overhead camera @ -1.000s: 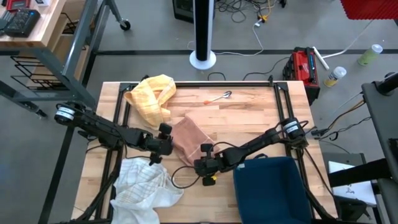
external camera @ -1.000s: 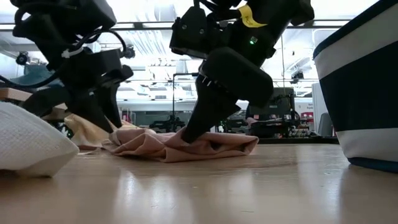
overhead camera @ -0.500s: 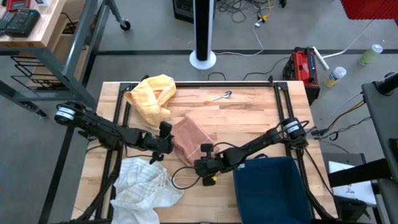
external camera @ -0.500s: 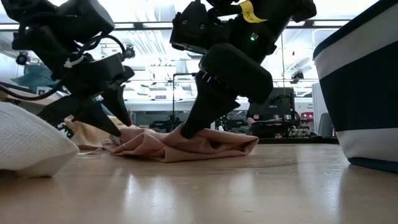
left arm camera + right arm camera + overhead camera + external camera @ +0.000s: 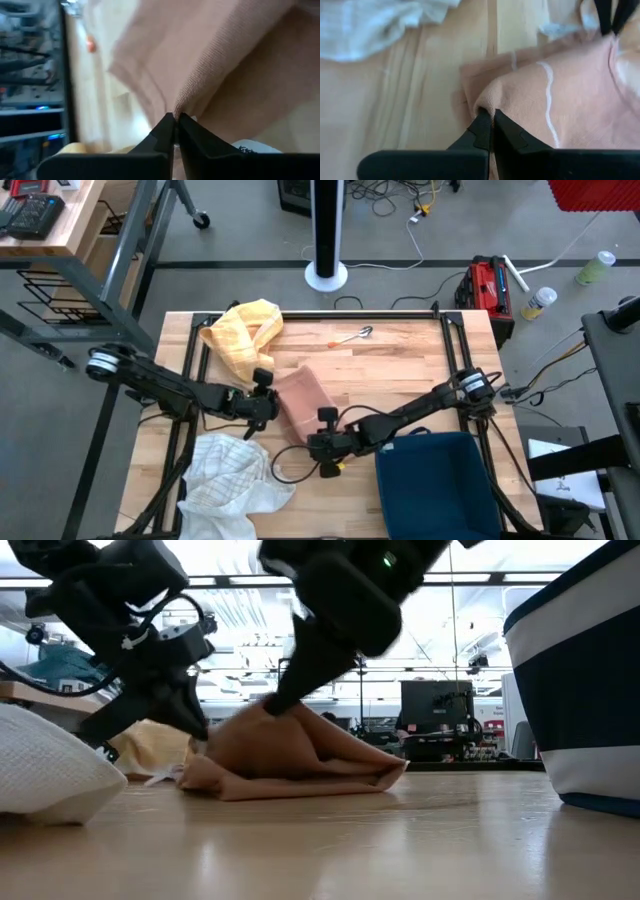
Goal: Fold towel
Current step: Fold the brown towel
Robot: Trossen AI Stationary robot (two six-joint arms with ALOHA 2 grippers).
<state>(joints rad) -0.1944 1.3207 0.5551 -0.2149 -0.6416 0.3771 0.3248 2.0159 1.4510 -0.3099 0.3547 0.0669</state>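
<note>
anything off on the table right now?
Nothing damaged or spilled. The pink towel is bunched, pinched by the left tool and right tool. A yellow cloth and white cloth lie crumpled nearby; a spoon sits at the far edge.

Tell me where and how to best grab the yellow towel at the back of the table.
Grip the yellow towel at its raised, bunched fold near the table's back left, coming straight down from above. It lies crumpled, so the hump probably offers more cloth to pinch than the flat edges. The left gripper is nearest, but it is shut on the pink towel, as is the right gripper.
</note>
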